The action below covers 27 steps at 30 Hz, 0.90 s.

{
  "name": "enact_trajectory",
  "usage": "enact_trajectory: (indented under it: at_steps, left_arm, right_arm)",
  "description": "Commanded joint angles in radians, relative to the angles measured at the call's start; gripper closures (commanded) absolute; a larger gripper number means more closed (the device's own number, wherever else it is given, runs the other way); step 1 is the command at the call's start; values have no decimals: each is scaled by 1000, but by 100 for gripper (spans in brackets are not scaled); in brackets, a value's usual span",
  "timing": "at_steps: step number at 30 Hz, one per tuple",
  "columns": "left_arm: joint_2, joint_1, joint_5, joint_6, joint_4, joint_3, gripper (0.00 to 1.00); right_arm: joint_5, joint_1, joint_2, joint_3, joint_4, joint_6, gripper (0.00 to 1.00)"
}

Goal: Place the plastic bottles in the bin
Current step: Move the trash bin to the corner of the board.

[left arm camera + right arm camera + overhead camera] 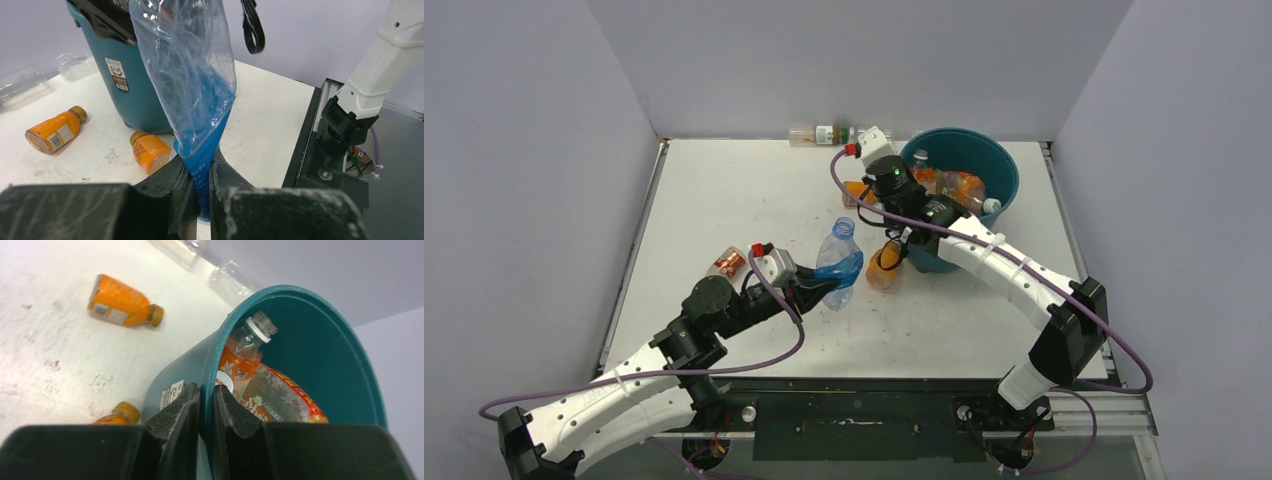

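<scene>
A small orange-labelled bottle is seen lying at the left, just beside the left arm; the left gripper is closed tight on the crumpled lower end of the blue-labelled bottle, which is held neck-up over the middle of the table; whether its base is off the surface cannot be told. Two orange bottles are left lying between that bottle and the bin; a clear one is lodged against the back wall. Further right, the right gripper is clamped shut on the bin's left rim, one finger inside and one outside; several bottles (a large orange-labelled jug among them) are already inside.

The carry is judged best done high: the thin pinch on soft plastic could let the bottle swing, so it should be raised well above the rim, brought across slowly and released only once over the mouth. The right wrist and its cable are placed across the direct path and should be passed on the near side. Open room is found left and centre; the bin is close to the table's right edge.
</scene>
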Motion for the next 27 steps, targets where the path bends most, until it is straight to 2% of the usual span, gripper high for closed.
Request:
enact_trajectory:
  at_steps: [1, 9, 17, 18, 21, 22, 24, 27]
  left_arm:
    - [-4, -5, 11, 16, 47, 1, 100]
    - [-5, -5, 11, 26, 43, -1, 100]
    - [-10, -5, 8, 31, 42, -4, 100]
    - [-10, -5, 7, 31, 42, -4, 100]
    - [-8, -6, 8, 33, 42, -4, 100]
    - [-7, -6, 8, 33, 42, -4, 100]
    - [-5, -6, 10, 33, 42, -4, 100]
    - [-6, -9, 9, 34, 40, -4, 100]
  right_arm:
    - [-66, 45, -43, -16, 47, -18, 95]
    - [-135, 69, -7, 31, 41, 36, 95]
    - [-96, 68, 12, 62, 39, 51, 93]
    - [-85, 67, 9, 63, 37, 56, 86]
    - [-74, 60, -10, 70, 29, 78, 52]
    - [-73, 57, -14, 74, 22, 87, 44]
    - [-73, 54, -30, 84, 11, 106, 32]
    - [-84, 48, -63, 105, -8, 143, 19]
